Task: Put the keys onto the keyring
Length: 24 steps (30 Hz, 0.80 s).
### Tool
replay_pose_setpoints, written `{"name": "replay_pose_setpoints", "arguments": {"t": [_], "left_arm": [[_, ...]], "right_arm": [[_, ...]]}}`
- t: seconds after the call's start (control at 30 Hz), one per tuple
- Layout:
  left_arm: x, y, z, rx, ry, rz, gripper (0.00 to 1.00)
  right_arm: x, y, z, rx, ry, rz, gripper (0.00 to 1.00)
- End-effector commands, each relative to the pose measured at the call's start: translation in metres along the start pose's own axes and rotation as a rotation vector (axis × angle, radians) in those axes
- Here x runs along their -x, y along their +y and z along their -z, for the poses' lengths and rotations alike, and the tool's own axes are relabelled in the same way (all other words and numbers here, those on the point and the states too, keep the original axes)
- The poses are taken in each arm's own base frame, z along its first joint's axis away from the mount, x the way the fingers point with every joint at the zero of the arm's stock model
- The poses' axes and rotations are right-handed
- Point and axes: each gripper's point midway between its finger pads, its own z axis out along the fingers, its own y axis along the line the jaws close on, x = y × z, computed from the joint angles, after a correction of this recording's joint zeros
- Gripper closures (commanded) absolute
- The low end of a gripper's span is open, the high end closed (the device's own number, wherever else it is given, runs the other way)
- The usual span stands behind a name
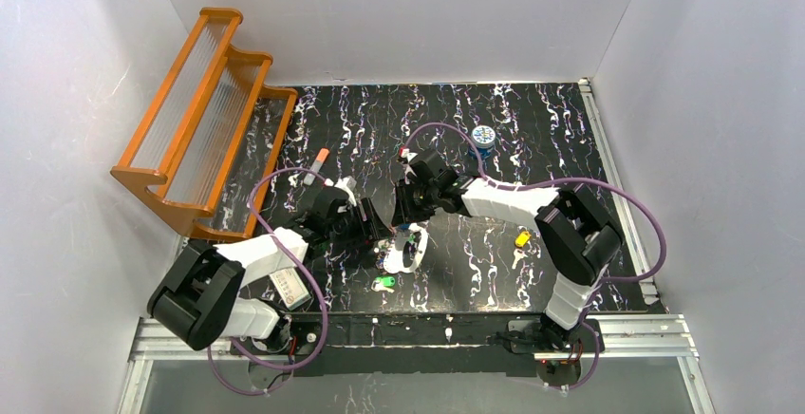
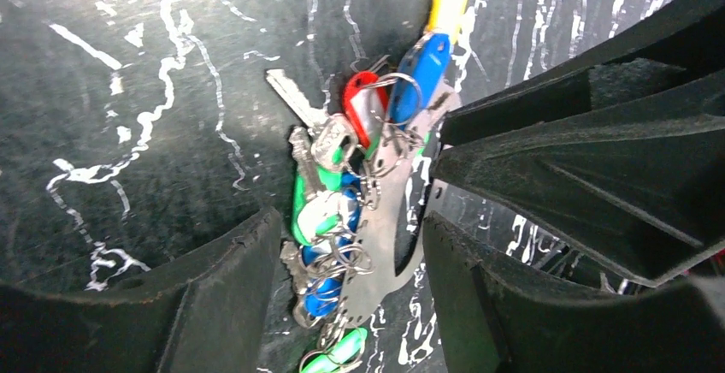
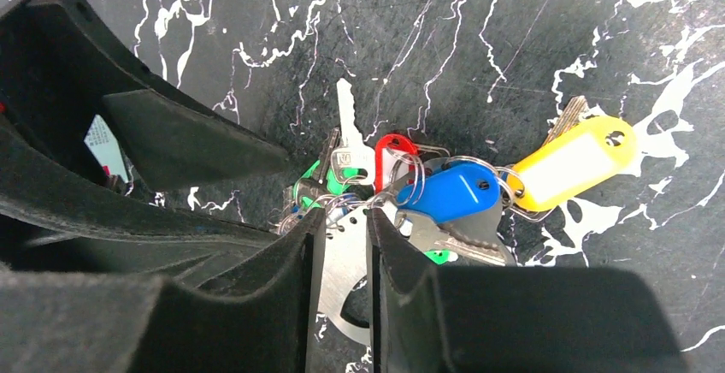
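Silver metal, the keyring (image 3: pixel 340 270) sits midway across the surface (image 1: pixel 532 139), toward the near edge, its keys (image 3: pixel 449 192) bunched on small rings (image 2: pixel 355 257) (a green key (image 1: pixel 384 283) lies loose nearer that edge). The right claw (image 3: pixel 346 227) hovers, slightly open, over its flat band. The left claw (image 2: pixel 350 219), half-wide, straddles it, with the long axis running between its 2 fingers (image 2: pixel 222 296).

left hand (image 1: pixel 379 235) and right hand (image 1: pixel 404 216) meeting over white keyring (image 1: pixel 416 251), green key (image 1: pixel 384 283) near it, yellow key (image 1: pixel 522 238) well apart
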Motion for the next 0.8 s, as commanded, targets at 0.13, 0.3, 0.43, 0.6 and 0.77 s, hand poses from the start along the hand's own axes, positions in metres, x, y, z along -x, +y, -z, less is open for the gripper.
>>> {"name": "replay_pose_setpoints", "arguments": {"t": [0.13, 0.3, 0.43, 0.6, 0.77], "left_arm": [[0.009, -0.009, 0.005, -0.021, -0.042, -0.012, 0.44], [0.012, -0.005, 0.008, -0.001, -0.061, -0.008, 0.48], [0.015, 0.004, 0.014, 0.056, -0.094, -0.004, 0.5], [0.023, 0.018, 0.028, 0.136, -0.157, -0.008, 0.48], [0.025, 0.029, 0.038, 0.19, -0.186, -0.018, 0.46]], "right_arm": [[0.002, 0.023, 0.022, 0.077, -0.02, 0.063, 0.69], [-0.01, 0.028, 0.017, 0.083, 0.018, 0.059, 0.72], [-0.021, 0.027, 0.011, 0.061, 0.042, 0.06, 0.7], [-0.027, 0.029, 0.002, 0.047, 0.059, 0.075, 0.65], [-0.035, 0.038, -0.003, 0.059, 0.086, 0.129, 0.62]]}}
